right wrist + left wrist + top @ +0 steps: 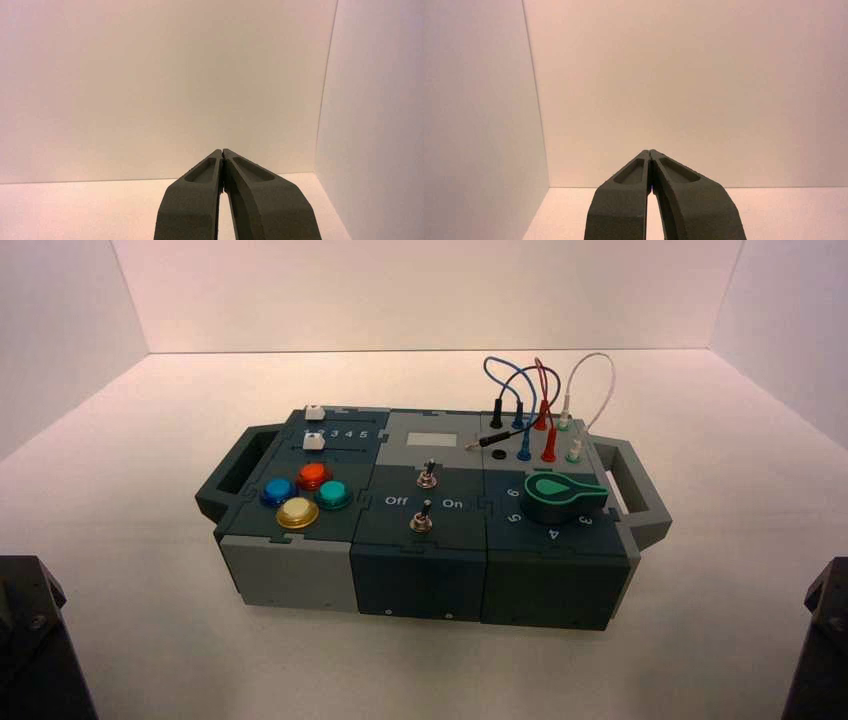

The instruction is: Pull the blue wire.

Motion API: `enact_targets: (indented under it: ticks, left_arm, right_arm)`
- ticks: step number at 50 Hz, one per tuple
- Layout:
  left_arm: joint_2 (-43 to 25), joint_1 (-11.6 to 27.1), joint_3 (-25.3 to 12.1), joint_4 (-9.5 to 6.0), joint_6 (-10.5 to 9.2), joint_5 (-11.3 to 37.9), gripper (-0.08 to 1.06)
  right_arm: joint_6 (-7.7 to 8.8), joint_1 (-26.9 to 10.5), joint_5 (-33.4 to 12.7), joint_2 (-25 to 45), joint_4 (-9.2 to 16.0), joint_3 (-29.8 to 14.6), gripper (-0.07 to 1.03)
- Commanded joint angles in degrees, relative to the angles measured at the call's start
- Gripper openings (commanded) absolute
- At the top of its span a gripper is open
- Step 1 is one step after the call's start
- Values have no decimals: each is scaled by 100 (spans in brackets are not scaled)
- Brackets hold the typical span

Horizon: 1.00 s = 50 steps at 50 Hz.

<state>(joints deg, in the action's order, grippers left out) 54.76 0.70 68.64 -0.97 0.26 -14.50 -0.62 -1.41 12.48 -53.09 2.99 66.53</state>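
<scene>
We are keeping both grippers, the left gripper point(650, 151) and the right gripper point(223, 150), before the black-and-grey box point(430, 505), well apart from it, jaws closed together on nothing. On its far right part, the thin blue looping wire point(497, 361) is standing between the thin black wire point(556, 380) and the thin red wire point(541, 365), both its blue plugs sitting in the box.

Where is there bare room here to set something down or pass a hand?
Free: the table in front of the box, between the two parked arms, and the strips beyond each side handle. A hand might fit through the right handle. Crowded: the box's far right corner, with the blue wire among other wires.
</scene>
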Motion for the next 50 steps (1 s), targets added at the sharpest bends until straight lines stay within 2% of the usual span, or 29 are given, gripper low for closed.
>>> enact_targets:
  ticks: [1, 18, 26, 34, 39, 42, 50]
  left_arm:
    - [-18, 9, -132, -9, 35, -35, -3]
    - [-35, 9, -141, -9, 35, 26, -3]
    - [-105, 202, -272, -9, 35, 527, -3]
    - [-334, 861, -466, -9, 35, 1169, -3]
    - [-536, 1257, -589, -18, 18, 1477, -3]
    - [-738, 1652, -721, -44, 0, 1784, -3]
    - [-1160, 2364, -1020, -105, -26, 2654, -3]
  right_arm:
    - [-26, -18, 26, 35, 18, -141, -3]
    - [-53, -62, 0, 35, 35, -132, -3]
    - [-53, -369, -272, 123, 35, -193, -3]
    - [-53, -765, -817, 466, 167, -360, -3]
    - [-53, -967, -1336, 703, 290, -501, -3]
    - [-53, -1063, -1670, 861, 396, -589, -3]
    - [-53, -1468, -2470, 1046, 712, -782, -3]
